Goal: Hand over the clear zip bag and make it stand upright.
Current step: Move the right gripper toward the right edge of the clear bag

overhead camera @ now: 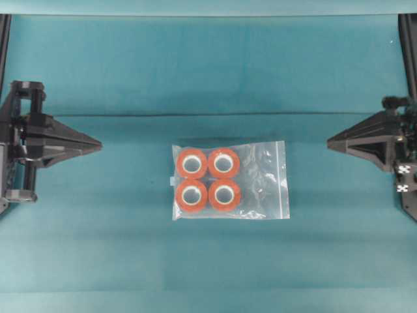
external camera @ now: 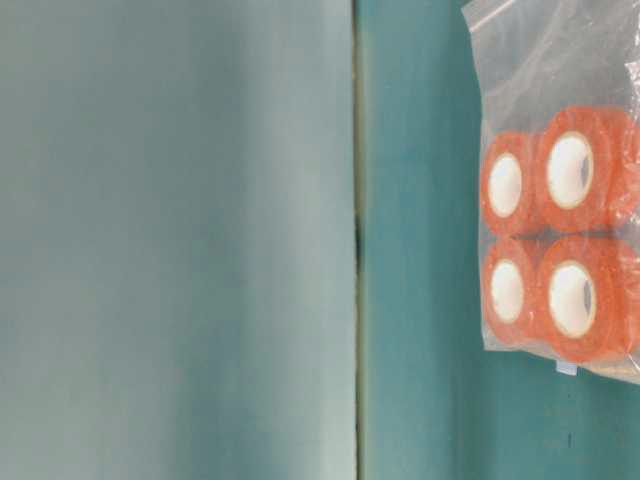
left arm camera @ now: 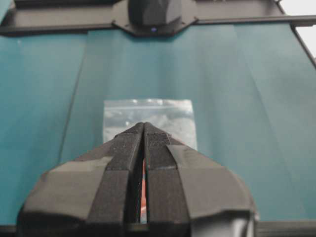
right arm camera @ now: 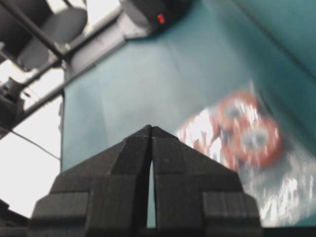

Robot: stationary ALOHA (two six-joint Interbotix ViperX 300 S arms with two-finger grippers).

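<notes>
The bag (overhead camera: 230,180) lies flat mid-table on the teal cloth (overhead camera: 130,78), its four orange rolls (overhead camera: 208,178) packed two by two toward the overhead view's left and its zip strip (overhead camera: 281,178) at the right end. No writing is readable on it. The left gripper (overhead camera: 98,145) and right gripper (overhead camera: 330,143) sit well apart from it, tips pressed together, holding nothing.

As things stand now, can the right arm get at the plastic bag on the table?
Probably yes. The bag lies flat in the middle of the table, and nothing stands between it and the right gripper, which is shut and would have to open first. Only its reach is uncertain.
</notes>
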